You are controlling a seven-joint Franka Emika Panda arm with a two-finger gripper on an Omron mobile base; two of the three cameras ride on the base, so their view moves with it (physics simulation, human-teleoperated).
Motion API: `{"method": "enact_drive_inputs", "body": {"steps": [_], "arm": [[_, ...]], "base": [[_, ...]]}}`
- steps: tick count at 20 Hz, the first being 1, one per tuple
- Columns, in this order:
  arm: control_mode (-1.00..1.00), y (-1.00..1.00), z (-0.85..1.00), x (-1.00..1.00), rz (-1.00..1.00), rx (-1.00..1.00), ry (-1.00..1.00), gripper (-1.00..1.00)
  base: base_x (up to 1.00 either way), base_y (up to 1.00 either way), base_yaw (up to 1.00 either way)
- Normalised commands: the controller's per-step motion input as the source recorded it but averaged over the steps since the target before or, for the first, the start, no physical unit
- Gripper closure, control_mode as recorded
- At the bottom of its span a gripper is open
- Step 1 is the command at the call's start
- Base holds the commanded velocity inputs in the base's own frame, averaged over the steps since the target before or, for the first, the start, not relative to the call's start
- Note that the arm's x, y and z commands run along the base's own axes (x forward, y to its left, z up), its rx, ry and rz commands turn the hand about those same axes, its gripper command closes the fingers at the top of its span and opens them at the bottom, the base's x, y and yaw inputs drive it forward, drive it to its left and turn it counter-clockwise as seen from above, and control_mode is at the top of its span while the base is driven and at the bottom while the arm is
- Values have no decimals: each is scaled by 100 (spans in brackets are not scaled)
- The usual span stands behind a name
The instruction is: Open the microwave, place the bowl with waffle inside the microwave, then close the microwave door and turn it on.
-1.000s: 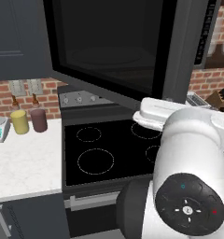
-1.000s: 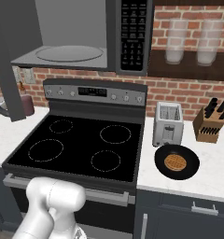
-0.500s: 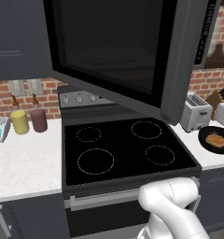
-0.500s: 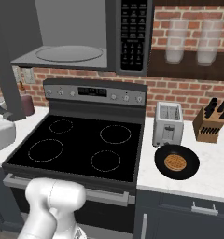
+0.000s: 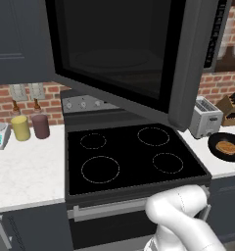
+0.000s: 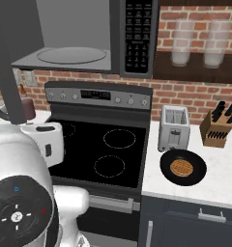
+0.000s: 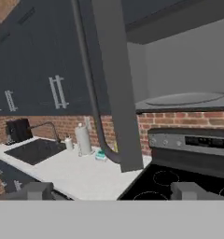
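No legible text anywhere

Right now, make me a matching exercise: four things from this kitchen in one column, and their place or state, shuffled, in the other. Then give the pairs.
Things:
1. microwave door
2. waffle
3. toaster
4. knife block

Place or state:
A. lying in the black bowl
B. swung wide open over the stove
C. at the far right by the brick wall
D. upright between stove and knife block

Pairs: 1-B, 2-A, 3-D, 4-C
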Motion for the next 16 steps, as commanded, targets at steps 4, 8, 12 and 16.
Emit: {"method": "enact_drive_inputs", "body": {"steps": [4, 8, 12, 16], "arm": [[-100, 0, -13, 62, 81, 14, 5, -100], [-100, 0, -7, 90, 39, 11, 8, -100], [-100, 0, 0, 44, 1, 2, 0, -100], [-100, 0, -2, 30, 1, 4, 0, -100]], "base": [[0, 0, 0], [0, 0, 0], [0, 0, 0], [0, 0, 0]]}}
